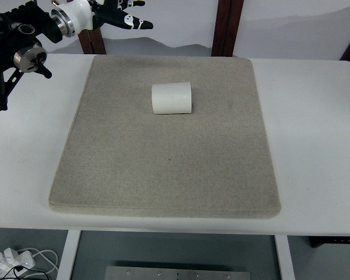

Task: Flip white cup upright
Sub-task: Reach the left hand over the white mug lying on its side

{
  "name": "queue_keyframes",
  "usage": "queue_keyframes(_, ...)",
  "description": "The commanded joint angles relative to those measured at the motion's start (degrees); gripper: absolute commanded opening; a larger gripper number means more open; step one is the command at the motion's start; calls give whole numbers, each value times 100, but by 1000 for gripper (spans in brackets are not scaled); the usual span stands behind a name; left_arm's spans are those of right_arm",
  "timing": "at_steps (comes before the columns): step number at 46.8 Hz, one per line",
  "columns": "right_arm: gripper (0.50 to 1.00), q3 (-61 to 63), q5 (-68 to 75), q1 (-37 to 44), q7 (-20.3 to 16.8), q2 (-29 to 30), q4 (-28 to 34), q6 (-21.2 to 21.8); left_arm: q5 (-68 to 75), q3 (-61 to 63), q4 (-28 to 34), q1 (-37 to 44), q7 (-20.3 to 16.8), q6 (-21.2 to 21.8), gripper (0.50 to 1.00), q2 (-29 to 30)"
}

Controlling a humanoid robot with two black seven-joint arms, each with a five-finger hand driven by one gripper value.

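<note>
A white ribbed cup (172,98) lies on its side on the grey mat (163,169), in the mat's far middle part. My left hand (123,16) hangs at the top left of the view, above the table's far edge and well away from the cup. Its black and white fingers are spread and hold nothing. The left arm's black joints and white wrist run in from the left edge. No right arm shows.
The mat covers the middle of the white table (315,146). Dark wooden posts (224,26) stand behind the table's far edge. A white power strip with cable (11,259) lies on the floor at bottom left.
</note>
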Motion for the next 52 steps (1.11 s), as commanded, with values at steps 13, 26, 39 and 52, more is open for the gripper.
queue_keyframes(13, 952, 0, 0, 0, 1, 0, 0, 0, 940, 1366, -1074, -505, 678, 76, 994, 492)
queue_keyframes(26, 952, 0, 0, 0, 1, 0, 0, 0, 1397, 1489, -1223, -549, 1531, -12, 994, 395)
queue_keyframes(39, 952, 0, 0, 0, 1, 0, 0, 0, 1969, 1735, -1180, -558, 1628, 93, 990, -79)
queue_keyframes(52, 952, 0, 0, 0, 1, 0, 0, 0, 1977, 1735, -802, -514, 1813, 251, 990, -405)
